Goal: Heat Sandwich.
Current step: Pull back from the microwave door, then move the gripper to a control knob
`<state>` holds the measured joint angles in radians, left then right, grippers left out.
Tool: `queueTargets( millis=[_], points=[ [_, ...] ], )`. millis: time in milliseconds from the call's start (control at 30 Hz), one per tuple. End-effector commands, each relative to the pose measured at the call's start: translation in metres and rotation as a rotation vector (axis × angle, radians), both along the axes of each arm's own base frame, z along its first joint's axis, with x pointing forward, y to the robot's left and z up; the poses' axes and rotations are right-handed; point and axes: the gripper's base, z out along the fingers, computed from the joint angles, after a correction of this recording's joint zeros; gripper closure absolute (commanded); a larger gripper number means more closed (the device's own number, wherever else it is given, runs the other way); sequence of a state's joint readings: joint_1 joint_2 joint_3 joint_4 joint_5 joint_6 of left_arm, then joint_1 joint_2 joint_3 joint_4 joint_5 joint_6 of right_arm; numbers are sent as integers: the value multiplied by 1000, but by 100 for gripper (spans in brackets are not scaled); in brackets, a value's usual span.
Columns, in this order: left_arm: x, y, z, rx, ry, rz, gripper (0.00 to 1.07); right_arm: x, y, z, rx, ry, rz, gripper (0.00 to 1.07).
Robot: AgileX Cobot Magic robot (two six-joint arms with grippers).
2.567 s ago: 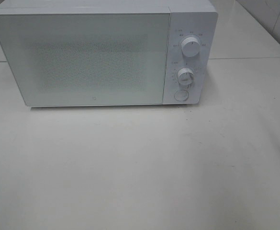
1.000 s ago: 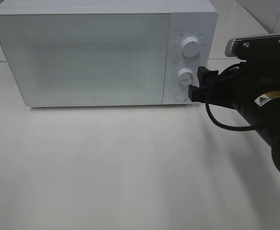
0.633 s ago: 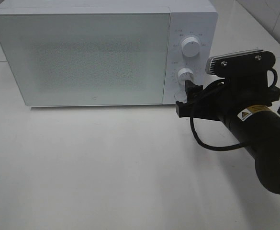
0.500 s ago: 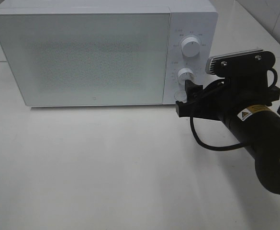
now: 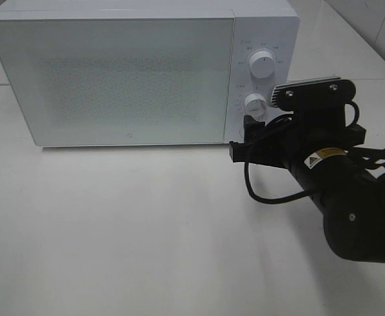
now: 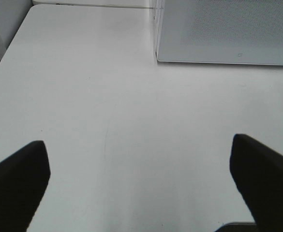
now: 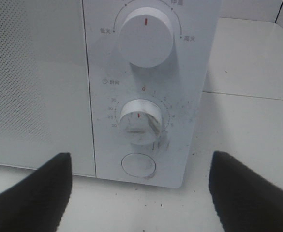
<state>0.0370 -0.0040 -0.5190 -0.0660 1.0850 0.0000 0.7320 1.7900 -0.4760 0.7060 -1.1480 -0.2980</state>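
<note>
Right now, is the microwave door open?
No, the microwave door sits shut, flush with the control panel beside it.

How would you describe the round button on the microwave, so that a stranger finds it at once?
On the white microwave, look at the control strip right of the door. Below the upper knob and the lower knob lies the button. It alone is flat and has no scale around it.

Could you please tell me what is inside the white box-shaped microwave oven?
Its contents cannot be seen. The white microwave oven has its dotted frosted door shut, which hides the cavity. No sandwich shows in any view, so whether one is inside cannot be told.
</note>
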Motion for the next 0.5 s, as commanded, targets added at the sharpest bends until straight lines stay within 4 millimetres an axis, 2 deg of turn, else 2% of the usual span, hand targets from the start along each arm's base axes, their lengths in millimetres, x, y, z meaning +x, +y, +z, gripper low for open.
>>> queueTargets(
  millis=[33, 200, 267, 500],
  points=[
    [-3, 0, 0, 0, -37, -4, 10, 9, 8, 0, 26, -17, 0, 31],
    [-3, 0, 0, 0, -37, -4, 10, 19, 15, -3, 31, -20, -9, 31],
    [-3, 0, 0, 0, -37, -4, 10, 29, 16, -7, 34, -19, -25, 31],
    [-3, 0, 0, 0, -37, -4, 10, 48, 14, -9, 50, -25, -67, 31]
  ],
)
